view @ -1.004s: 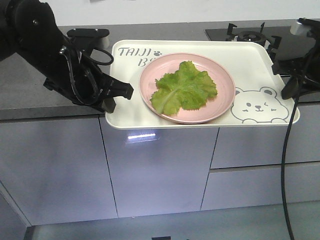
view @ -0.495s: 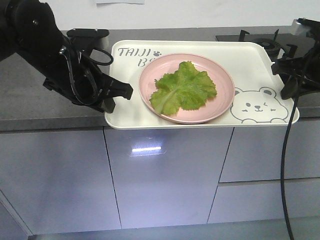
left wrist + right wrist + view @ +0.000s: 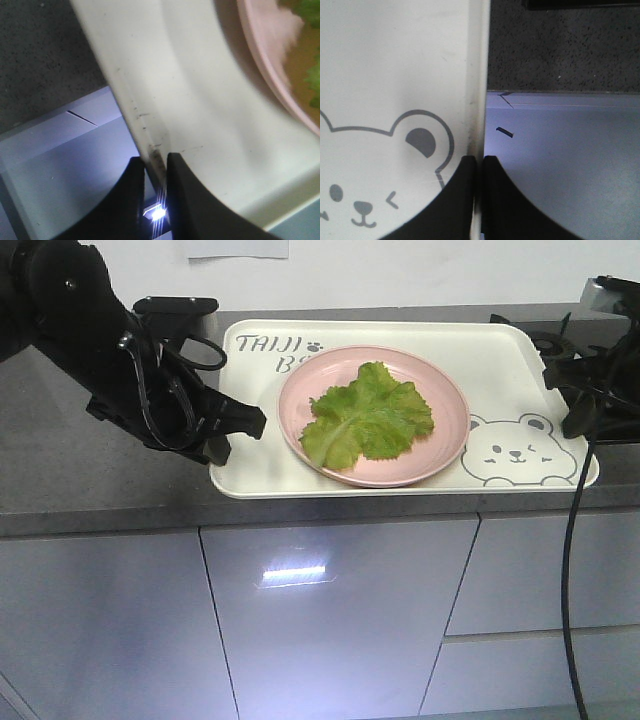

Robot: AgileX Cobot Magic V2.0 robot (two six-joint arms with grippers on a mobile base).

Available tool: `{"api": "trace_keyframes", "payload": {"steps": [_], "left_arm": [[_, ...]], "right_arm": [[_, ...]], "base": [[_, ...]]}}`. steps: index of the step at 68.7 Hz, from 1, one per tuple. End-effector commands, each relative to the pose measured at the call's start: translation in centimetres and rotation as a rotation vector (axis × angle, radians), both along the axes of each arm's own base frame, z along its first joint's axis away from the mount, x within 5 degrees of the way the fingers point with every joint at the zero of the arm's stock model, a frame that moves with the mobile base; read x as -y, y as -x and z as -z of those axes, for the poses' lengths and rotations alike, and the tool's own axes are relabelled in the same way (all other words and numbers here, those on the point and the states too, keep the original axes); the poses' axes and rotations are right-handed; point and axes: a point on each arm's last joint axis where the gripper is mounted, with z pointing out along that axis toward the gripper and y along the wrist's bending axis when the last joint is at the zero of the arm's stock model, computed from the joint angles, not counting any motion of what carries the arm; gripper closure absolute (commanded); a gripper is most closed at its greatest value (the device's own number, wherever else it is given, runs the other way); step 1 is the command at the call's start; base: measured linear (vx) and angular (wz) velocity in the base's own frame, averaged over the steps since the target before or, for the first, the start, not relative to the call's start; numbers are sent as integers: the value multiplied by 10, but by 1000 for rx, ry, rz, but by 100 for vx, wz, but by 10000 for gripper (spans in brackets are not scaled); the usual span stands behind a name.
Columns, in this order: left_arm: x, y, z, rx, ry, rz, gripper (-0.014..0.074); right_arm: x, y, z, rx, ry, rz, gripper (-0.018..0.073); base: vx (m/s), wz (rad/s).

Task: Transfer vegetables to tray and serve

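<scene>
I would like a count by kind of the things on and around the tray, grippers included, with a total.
Large cream rectangular plastic tray: 1
Round pink plate: 1
Heap of green crinkled lettuce leaves: 1
Black grippers: 2, left gripper and right gripper
Total: 5
</scene>
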Motion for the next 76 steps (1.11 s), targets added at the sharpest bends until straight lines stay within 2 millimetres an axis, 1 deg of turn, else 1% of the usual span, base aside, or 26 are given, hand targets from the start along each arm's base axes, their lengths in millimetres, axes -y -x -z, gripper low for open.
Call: {"api": "trace_keyframes", "payload": {"steps": [1, 76], "left_arm": [[8, 12, -33, 120, 114, 44, 602], [8, 12, -33, 120, 114, 44, 602]], "right_arm": [[-11, 13, -30, 71, -75, -24, 565], [-11, 13, -30, 71, -75, -24, 565]], "base": [[14, -1], [12, 2]]}}
